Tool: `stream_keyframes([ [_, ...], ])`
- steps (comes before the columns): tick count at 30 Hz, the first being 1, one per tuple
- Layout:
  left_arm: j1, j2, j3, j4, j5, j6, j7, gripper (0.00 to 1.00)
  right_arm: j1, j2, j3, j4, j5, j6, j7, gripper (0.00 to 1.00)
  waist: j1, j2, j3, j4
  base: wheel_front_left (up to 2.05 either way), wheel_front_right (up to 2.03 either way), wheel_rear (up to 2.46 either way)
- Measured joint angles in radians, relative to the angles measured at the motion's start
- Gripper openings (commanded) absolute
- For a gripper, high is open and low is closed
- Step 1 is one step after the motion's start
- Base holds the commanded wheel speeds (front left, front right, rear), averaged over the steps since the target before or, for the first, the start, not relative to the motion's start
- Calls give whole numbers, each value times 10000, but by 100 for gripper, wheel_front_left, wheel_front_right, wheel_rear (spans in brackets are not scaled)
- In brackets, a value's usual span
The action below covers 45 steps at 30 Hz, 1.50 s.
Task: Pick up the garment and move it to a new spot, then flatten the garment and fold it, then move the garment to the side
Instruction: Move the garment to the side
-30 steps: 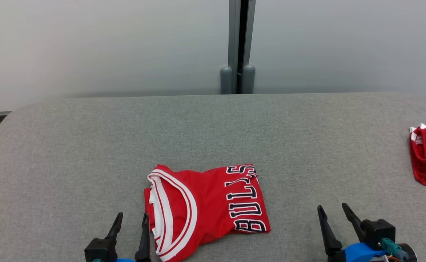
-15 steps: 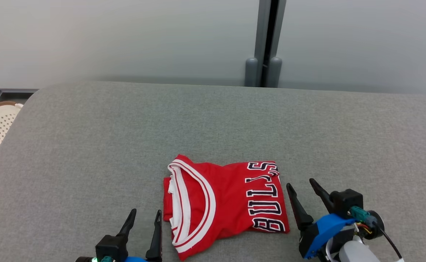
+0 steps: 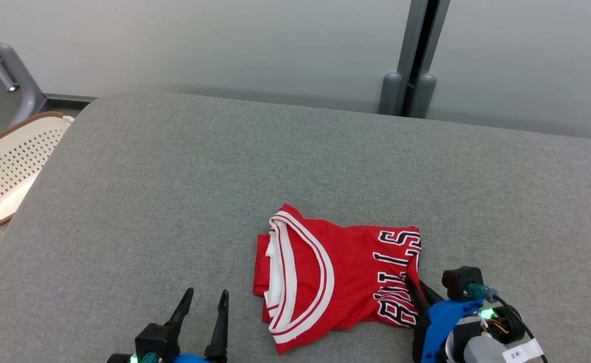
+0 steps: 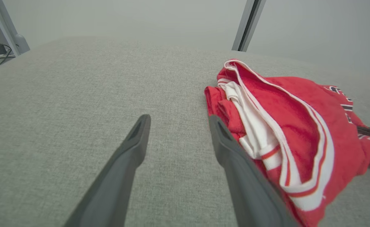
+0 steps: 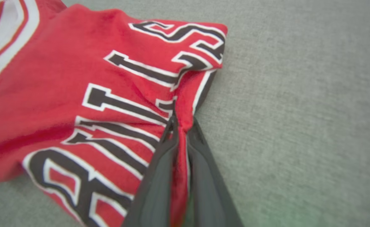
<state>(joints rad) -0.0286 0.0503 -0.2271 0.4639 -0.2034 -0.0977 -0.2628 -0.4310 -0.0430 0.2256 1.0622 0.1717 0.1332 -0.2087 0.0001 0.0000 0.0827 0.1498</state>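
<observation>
Folded red jersey [image 3: 326,272] lay on the grey pad [image 3: 174,176], toward its near side. Right gripper [image 3: 417,290] was clamped on the jersey's right edge, with a fold of cloth pinched between its 2 fingers. Left gripper [image 3: 207,292] stood spread wide and empty, just left of the collar. A white basket [image 3: 8,166] sat beyond the pad's left end.

White perf. basket [image 3: 3,166] just L of grey table [image 3: 174,176].

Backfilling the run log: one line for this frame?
right gripper: jaws shut on jersey edge | left gripper: jaws open, beside jersey | jersey: folded, on table
</observation>
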Motion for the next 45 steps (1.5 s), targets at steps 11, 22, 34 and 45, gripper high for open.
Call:
stream_keyframes([
  [11,48,8,15,-211,-174,-61,0,100,-290,151,-1523,614,-920,73,-639,0,-2,0,224,-1807,0,0,0],
  [22,-619,2,-217,-169,-136,-173,0,100,-92,27,-1664,50,-930,38,-656,0,0,0,700,-4761,0,0,0],
  [34,-1011,-4,-537,-138,23,-240,0,100,358,-31,-1820,-451,-660,-8,-566,0,1,0,850,-6235,0,0,0],
  [45,-1193,-2,-430,79,428,-297,0,100,-1795,-604,-2125,-353,-1580,-19,-372,0,0,0,1295,-5716,0,0,0],
])
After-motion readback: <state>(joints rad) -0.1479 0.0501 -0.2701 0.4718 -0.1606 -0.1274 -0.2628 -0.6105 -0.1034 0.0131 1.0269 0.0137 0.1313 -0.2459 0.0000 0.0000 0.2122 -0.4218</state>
